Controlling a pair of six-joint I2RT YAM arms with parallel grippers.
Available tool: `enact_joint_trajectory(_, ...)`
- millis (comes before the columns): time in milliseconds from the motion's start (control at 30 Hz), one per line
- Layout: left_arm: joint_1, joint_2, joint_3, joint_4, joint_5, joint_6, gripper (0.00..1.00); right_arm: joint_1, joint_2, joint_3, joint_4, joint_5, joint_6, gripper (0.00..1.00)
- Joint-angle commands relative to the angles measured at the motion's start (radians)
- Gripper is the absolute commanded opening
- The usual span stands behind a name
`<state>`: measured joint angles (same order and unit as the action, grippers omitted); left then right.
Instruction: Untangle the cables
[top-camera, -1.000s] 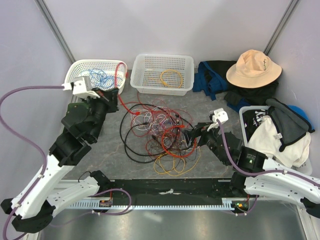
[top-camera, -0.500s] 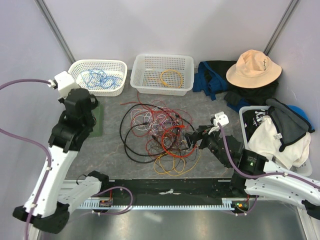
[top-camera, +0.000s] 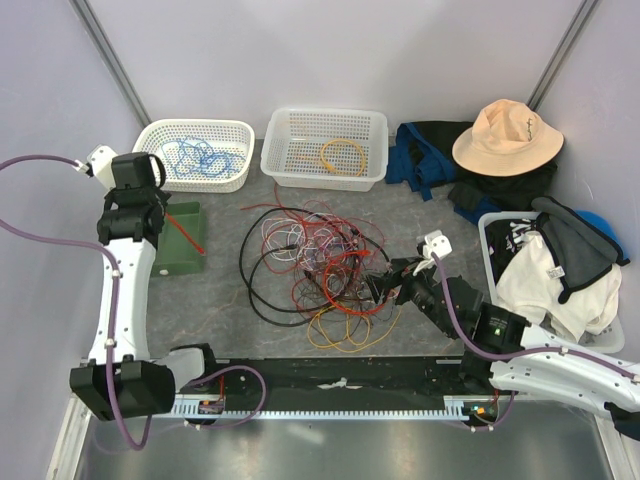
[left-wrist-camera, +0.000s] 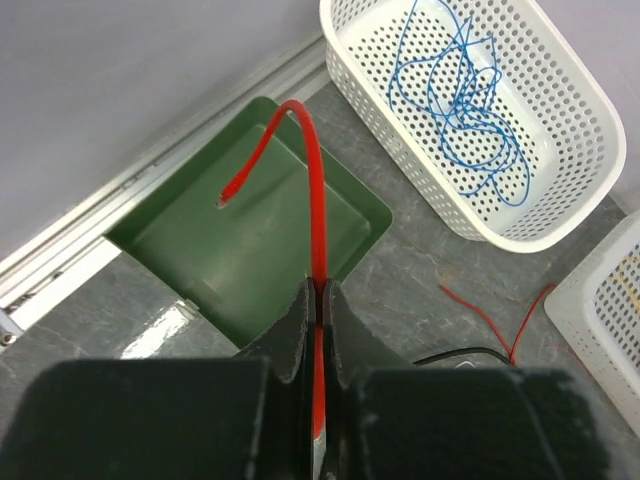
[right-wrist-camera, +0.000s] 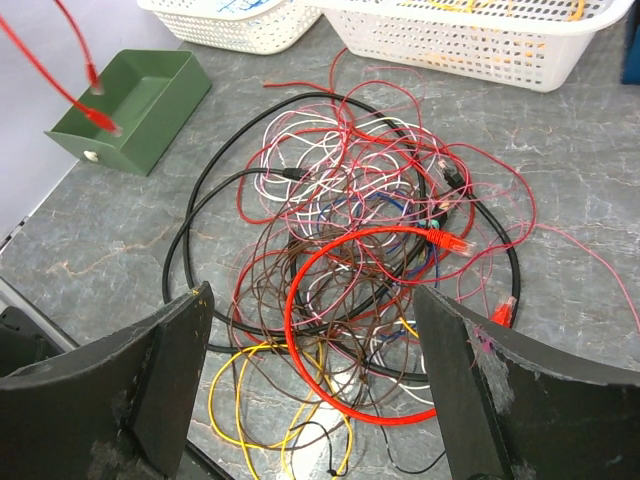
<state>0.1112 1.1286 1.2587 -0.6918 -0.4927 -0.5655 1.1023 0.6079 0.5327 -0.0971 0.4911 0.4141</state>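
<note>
Left jaws: pinched shut on red cable (left-wrist-camera: 318, 200) over green tray (left-wrist-camera: 200, 250); release probably next; right jaws: spread wide, empty, above tangle (right-wrist-camera: 380, 233).

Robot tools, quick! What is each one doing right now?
Left tool: closed, holding a red cable.
Right tool: open, holding nothing, at the edge of the tangled cables.

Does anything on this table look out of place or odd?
Yes. A beige fabric sun hat rests on crumpled dark clothes at the back right, next to the white perforated plastic basket holding an orange cable; clothing seems unrelated.
</note>
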Motion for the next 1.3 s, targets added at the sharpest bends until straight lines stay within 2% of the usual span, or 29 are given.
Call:
enact_joint_trajectory(0, 0.041, 0.057, 0.039, 0.067, 0.108, -0.108, 0.02, 0.004, -0.014, -0.019, 0.051, -0.017, 0.008, 0.89)
enact_joint_trajectory(133, 0.067, 0.089, 0.031, 0.086, 0.114, -0.192, 0.02, 0.004, -0.007, -0.028, 0.059, -0.017, 0.008, 0.89)
enact_joint_trajectory(300, 0.085, 0.097, 0.030, 0.078, 0.053, -0.309, 0.02, 0.004, 0.000, -0.022, 0.057, -0.028, 0.006, 0.89)
enact_joint_trajectory(433, 0.145, 0.100, 0.018, 0.051, 0.040, -0.385, 0.02, 0.004, -0.003, -0.023, 0.053, -0.034, 0.011, 0.89)
enact_joint_trajectory(500, 0.172, 0.097, 0.002, 0.015, 0.042, -0.451, 0.02, 0.004, 0.000, -0.023, 0.053, -0.034, 0.014, 0.88)
enact_joint_trajectory(633, 0.206, 0.085, -0.038, -0.083, -0.076, -0.592, 0.02, 0.004, 0.009, -0.023, 0.065, -0.040, 0.015, 0.88)
enact_joint_trajectory(667, 0.212, 0.088, -0.039, -0.110, -0.096, -0.664, 0.02, 0.004, 0.010, -0.023, 0.065, -0.045, 0.018, 0.88)
enact_joint_trajectory(767, 0.240, 0.108, -0.042, -0.181, -0.133, -0.744, 0.02, 0.004, 0.016, -0.033, 0.071, -0.055, 0.022, 0.88)
enact_joint_trajectory(1067, 0.344, 0.183, -0.041, -0.239, -0.014, -0.861, 0.02, 0.004, 0.003, -0.071, 0.080, -0.077, 0.038, 0.88)
enact_joint_trajectory(1267, 0.360, 0.172, -0.007, -0.265, -0.050, -0.916, 0.02, 0.004, 0.006, -0.074, 0.082, -0.083, 0.045, 0.88)
